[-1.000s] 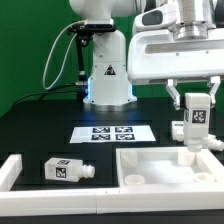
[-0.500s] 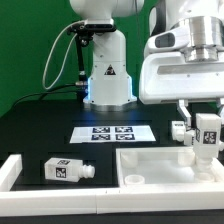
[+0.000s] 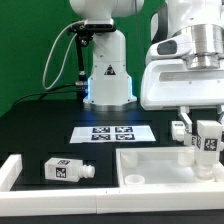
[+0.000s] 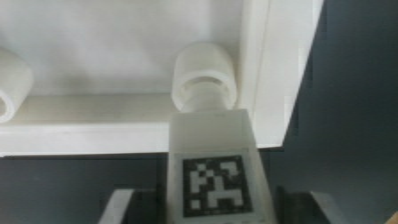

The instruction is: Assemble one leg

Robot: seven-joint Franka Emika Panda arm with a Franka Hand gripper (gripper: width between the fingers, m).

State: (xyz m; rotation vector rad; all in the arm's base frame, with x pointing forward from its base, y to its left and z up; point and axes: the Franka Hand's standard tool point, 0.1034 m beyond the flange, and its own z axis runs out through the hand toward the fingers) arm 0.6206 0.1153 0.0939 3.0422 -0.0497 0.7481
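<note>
- White plastic with a black-and-white tag facing out: the leg (image 3: pixel 208 143) is held upright off the table, at the exterior view's right, under the arm's big white head.
- The gripper (image 3: pixel 207 128) is clamped narrow on the leg. In the wrist view its fingers (image 4: pixel 121 206) sit tight against both sides of the block, with the tag between them.
- The leg hangs over the end of the white tray-like panel (image 3: pixel 165 170) that lies at the exterior view's right.
- In the wrist view the leg's far end lines up with a round post (image 4: pixel 205 80) standing in the panel's corner, close by the raised rim. I cannot tell whether leg and post are touching.
- A spare leg (image 3: pixel 68 171) lies on its side on the black table (image 3: pixel 40 130), just beside the panel on the exterior view's left, its stub end pointing towards the panel.
- The marker board (image 3: pixel 113 132) lies flat beyond the panel, in front of the white robot base (image 3: pixel 108 80).
</note>
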